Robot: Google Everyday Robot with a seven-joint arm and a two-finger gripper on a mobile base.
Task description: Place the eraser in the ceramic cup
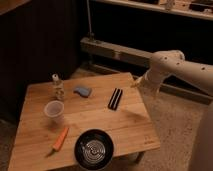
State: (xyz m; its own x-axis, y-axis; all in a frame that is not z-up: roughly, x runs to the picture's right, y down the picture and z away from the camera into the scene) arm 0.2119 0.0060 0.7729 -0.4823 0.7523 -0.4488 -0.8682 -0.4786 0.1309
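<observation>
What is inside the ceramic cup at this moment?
Nothing shows inside the ceramic cup; its bottom is hidden by its wall. The eraser lies on the table; the gripper is beside the table's far right corner.

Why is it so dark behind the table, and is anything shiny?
In the camera view, warm light falls on the wooden table, while the wall behind it is nearly black. The white arm looks bright, and its gripper hangs by the table's far right corner. The black pan glints in rings. The eraser and the ceramic cup show no glare.
</observation>
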